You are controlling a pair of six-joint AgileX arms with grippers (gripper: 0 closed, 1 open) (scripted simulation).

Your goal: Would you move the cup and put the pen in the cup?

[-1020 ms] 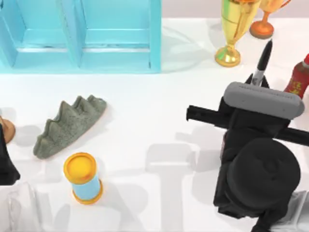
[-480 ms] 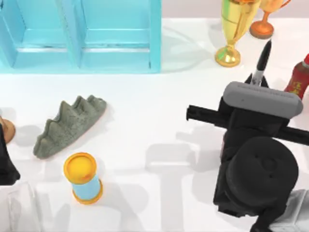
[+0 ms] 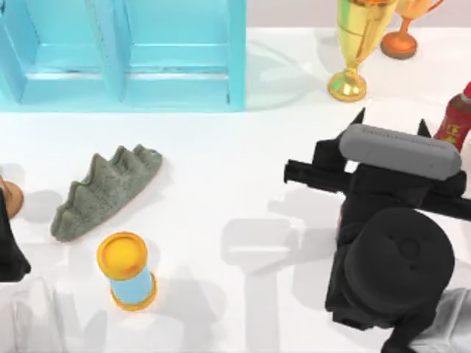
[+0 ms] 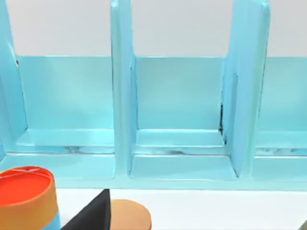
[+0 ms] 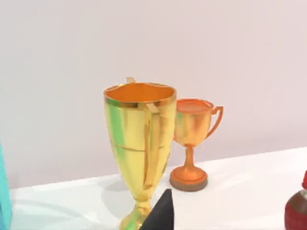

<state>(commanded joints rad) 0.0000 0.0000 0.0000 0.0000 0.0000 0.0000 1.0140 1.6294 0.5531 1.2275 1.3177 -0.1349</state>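
Gone from above my right gripper (image 3: 391,118) is the pen. Its fingers now stand spread, so I judge the pen dropped into the cup hidden beneath. My left arm (image 3: 7,254) sits parked at the table's left edge.

Two trophies, one gold (image 3: 352,44) and one orange (image 3: 403,33); one blue shelf rack (image 3: 125,55); one grey spiky rock (image 3: 103,191); one blue cylinder (image 3: 126,271); one red bottle (image 3: 456,118).
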